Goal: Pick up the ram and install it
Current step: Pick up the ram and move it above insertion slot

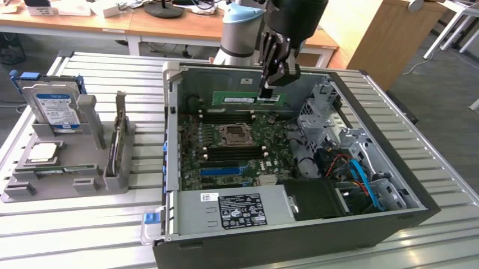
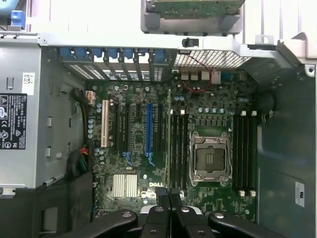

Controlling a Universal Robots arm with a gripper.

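The claw pinches the ram above the motherboard. Its fingers cover part of the ram's top edge. From the wrist the ram shows edge-on, a thin line.

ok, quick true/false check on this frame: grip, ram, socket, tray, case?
1. The gripper is shut on the ram. True.
2. The ram is seated in a slot. False: it hangs in the gripper above the motherboard.
3. The CPU socket carries a cooler. False: it is bare, with nothing mounted on it.
4. A hard drive stands in the grey tray, at the exterior view's left of the case. True.
5. The case is closed by a side panel. False: it lies open with the motherboard exposed.
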